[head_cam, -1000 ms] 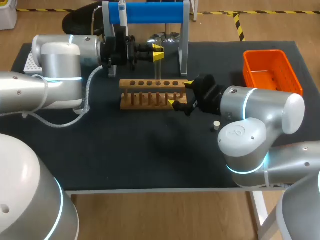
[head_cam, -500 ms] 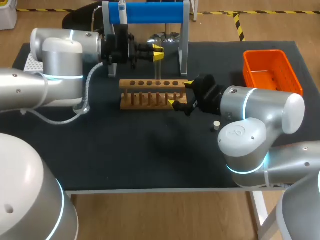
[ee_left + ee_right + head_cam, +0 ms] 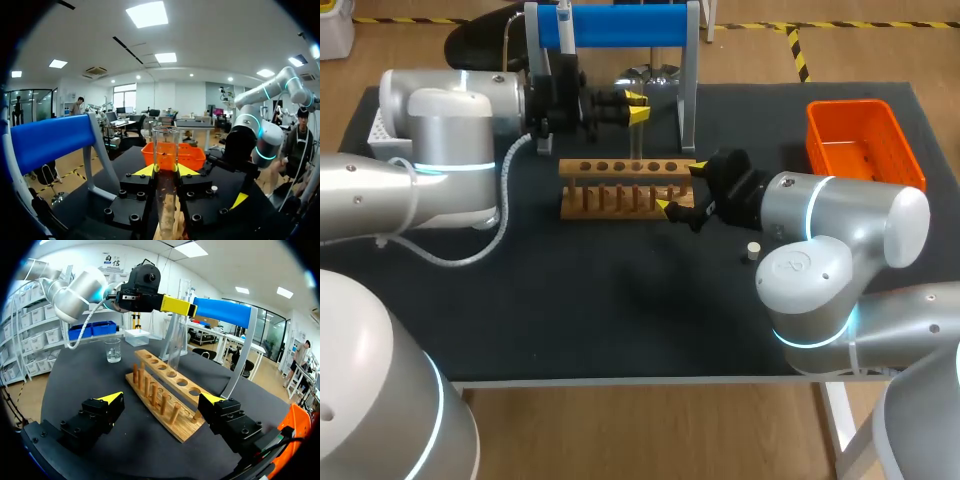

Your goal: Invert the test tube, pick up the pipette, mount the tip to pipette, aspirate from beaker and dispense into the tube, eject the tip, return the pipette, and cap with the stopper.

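My left gripper is shut on a clear test tube, which hangs upright over the back row of the wooden rack. In the left wrist view the test tube stands between the yellow tips of the left gripper, its open mouth pointing up. My right gripper stands open at the rack's right end, one finger on each side of its corner. Seen from the right wrist, the right gripper frames the rack, and the tube hangs from the left gripper. A small stopper lies right of the rack.
The blue-topped pipette stand rises behind the rack with the pipette hanging on it. An orange basket sits at the back right. A glass beaker and a white tip box stand beyond the rack's far end.
My left arm's elbow has shifted slightly, while its gripper and the tube stay almost in place above the rack. The right arm has not moved.
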Robot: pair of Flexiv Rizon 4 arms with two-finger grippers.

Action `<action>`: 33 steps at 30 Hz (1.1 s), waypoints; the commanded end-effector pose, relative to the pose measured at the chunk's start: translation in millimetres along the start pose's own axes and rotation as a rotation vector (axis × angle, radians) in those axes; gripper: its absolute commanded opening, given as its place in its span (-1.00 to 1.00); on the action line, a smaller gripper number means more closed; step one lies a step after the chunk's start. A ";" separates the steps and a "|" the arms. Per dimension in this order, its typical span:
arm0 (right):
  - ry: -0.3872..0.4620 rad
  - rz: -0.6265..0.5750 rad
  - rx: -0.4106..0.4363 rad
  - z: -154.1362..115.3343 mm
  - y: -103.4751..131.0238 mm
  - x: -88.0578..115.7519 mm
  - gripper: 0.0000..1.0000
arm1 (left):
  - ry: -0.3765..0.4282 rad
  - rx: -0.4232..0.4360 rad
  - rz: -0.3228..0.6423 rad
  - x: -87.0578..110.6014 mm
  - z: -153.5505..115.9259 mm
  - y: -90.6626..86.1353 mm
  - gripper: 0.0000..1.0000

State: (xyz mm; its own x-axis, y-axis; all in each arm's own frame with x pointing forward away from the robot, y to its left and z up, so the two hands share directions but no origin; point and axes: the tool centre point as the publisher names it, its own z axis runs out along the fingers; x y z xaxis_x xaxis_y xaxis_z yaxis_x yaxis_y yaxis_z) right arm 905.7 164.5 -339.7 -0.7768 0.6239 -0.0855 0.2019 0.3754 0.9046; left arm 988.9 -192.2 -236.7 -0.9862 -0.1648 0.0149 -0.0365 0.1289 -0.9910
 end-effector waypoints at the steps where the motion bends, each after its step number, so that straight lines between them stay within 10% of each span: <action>1: 0.001 0.000 0.001 -0.2 0.4 0.0 1.00 | -0.017 0.001 -0.001 3.8 1.7 0.1 -1.00; 33: 0.001 0.000 0.001 -0.2 0.4 0.0 1.00 | 0.000 0.034 0.083 2.0 4.4 12.5 -1.00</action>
State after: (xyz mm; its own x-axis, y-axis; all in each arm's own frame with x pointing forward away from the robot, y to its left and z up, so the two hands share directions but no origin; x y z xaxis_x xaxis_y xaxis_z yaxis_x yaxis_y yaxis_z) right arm 905.8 164.6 -339.6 -0.7768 0.6239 -0.0855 0.2019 0.3754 0.9046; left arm 984.2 -194.8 -247.5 -0.9848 -0.1596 -0.0685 0.0506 0.1139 -0.9922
